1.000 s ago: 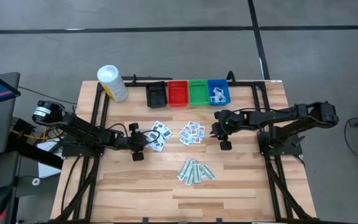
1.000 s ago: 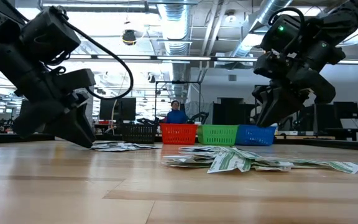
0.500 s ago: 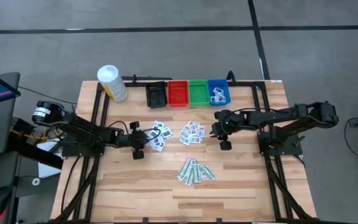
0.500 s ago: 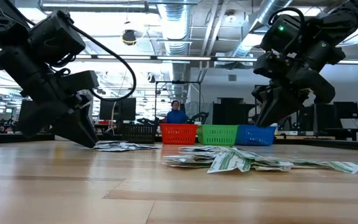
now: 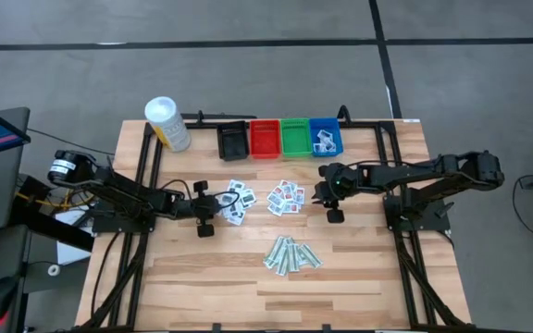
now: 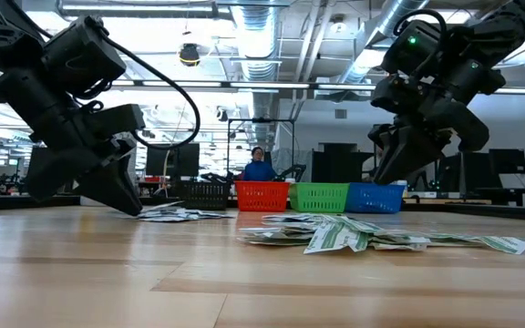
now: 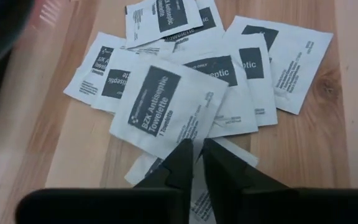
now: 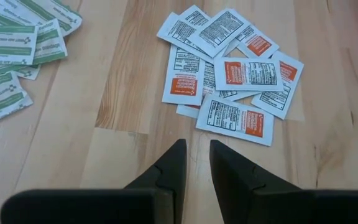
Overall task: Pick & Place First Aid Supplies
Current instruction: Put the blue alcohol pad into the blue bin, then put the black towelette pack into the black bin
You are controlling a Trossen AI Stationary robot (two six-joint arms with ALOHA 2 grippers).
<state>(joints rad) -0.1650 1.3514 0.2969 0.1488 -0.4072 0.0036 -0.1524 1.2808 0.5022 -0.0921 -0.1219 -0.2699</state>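
Observation:
Three piles of first aid supplies lie on the wooden table. White towelette packets with dark print [image 5: 235, 199] [image 7: 166, 106] lie left of centre, red-print packets [image 5: 286, 197] [image 8: 229, 74] in the middle, and pale-green strips [image 5: 291, 254] nearer the front. My left gripper [image 7: 197, 155] [image 5: 216, 209] slants down at the near edge of the towelette pile, shut on the top packet. My right gripper [image 8: 197, 158] [image 5: 321, 196] hovers just right of the red-print pile, with a narrow gap between its fingers and only wood showing in it. My left gripper pinches the near edge [image 7: 194, 142] of the top towelette packet between its two fingertips. The fingers slant down from the table's left side. The packet still lies on the other packets of the pile, its gripped edge raised slightly [image 6: 166, 207].
Along the far edge stand a black bin [image 5: 232, 141], a red bin [image 5: 265, 138], a green bin [image 5: 295, 137] and a blue bin [image 5: 326, 129] holding a few packets. A white canister [image 5: 167, 123] stands at the far left. Bare wood spreads toward the near edge.
My left gripper has edged slightly toward the towelette pile. The near edge of the top packet now stands a little above the pile. My right gripper has kept still.

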